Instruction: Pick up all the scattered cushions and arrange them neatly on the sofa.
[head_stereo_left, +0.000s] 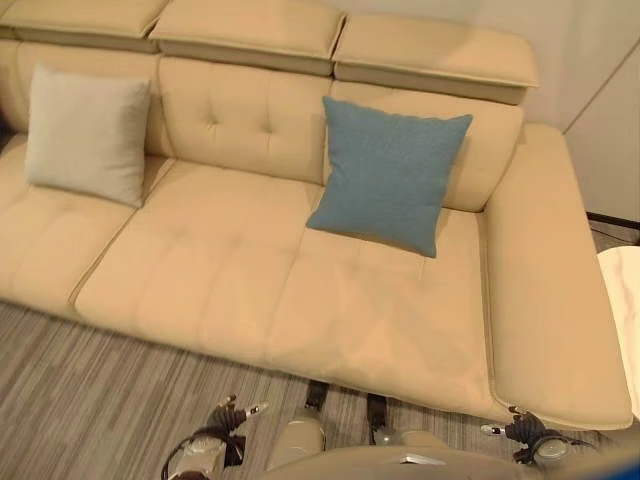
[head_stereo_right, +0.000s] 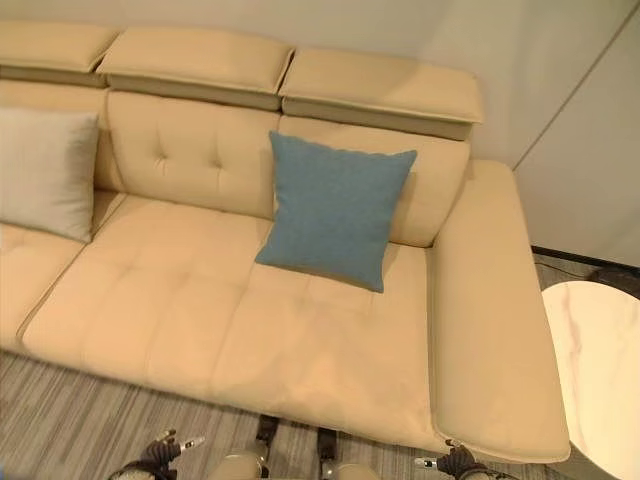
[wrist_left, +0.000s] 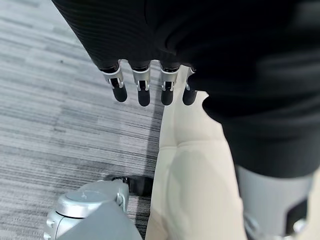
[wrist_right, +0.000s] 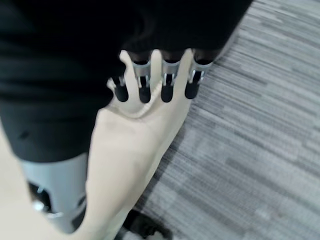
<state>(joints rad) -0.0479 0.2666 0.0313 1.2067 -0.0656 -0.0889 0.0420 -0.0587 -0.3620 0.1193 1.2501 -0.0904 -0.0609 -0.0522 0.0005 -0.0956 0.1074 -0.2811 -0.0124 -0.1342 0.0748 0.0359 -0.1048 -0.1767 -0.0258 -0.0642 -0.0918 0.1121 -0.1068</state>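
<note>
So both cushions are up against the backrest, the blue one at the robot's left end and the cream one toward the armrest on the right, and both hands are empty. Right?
Not quite: the positions are swapped. In the left eye view the blue cushion leans on the sofa backrest toward the right armrest, and the cream cushion sits at the left end. Both are against the backrest, and the left hand and right hand hold nothing.

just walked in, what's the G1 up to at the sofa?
Cushion tidying, and nothing is being handled right now. The blue cushion leans against the backrest of the sofa toward the robot's right, and the beige cushion leans against it further left. The left hand and right hand hang low by the sofa's front edge over the striped carpet, fingers straight, holding nothing. A white round table stands to the right.
</note>
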